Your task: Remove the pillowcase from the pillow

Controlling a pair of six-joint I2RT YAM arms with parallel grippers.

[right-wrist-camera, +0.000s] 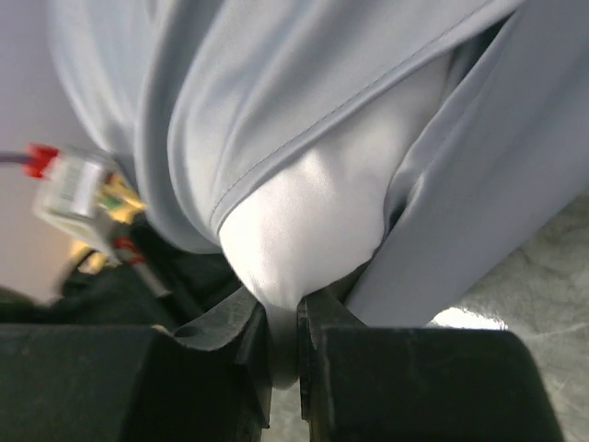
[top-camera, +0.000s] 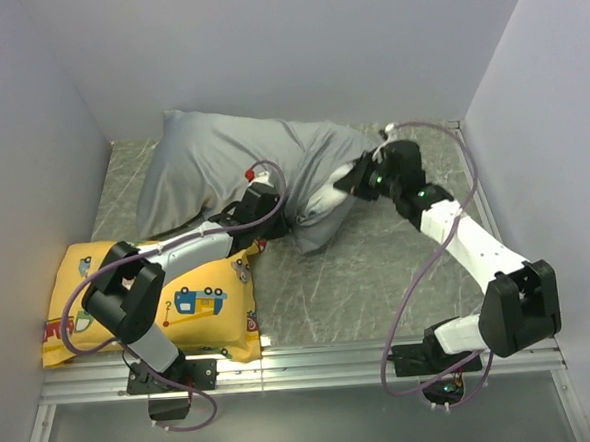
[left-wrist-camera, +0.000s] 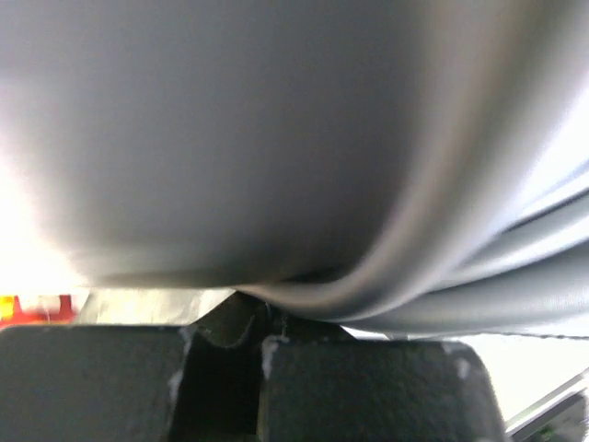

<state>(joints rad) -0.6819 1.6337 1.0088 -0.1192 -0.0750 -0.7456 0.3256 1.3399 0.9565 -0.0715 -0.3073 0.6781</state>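
The silver-grey pillowcase [top-camera: 221,160] lies bunched at the back of the table, still over most of the pillow. A white corner of the pillow [top-camera: 324,196] sticks out of its open right end. My right gripper [top-camera: 348,183] is shut on that white corner [right-wrist-camera: 313,212], with the grey pillowcase [right-wrist-camera: 515,166] hanging around it. My right gripper's jaws [right-wrist-camera: 283,336] pinch the white fabric tightly. My left gripper [top-camera: 257,211] sits at the pillowcase's near edge. In the left wrist view the grey pillowcase [left-wrist-camera: 276,138] fills the frame and a fold dips into my left gripper [left-wrist-camera: 248,318], which is shut on it.
A yellow cartoon-vehicle cushion [top-camera: 194,297] lies at the front left under my left arm. White walls close in the left, back and right sides. A metal rail [top-camera: 314,365] runs along the near edge. Bare grey tabletop [top-camera: 379,286] shows at the front right.
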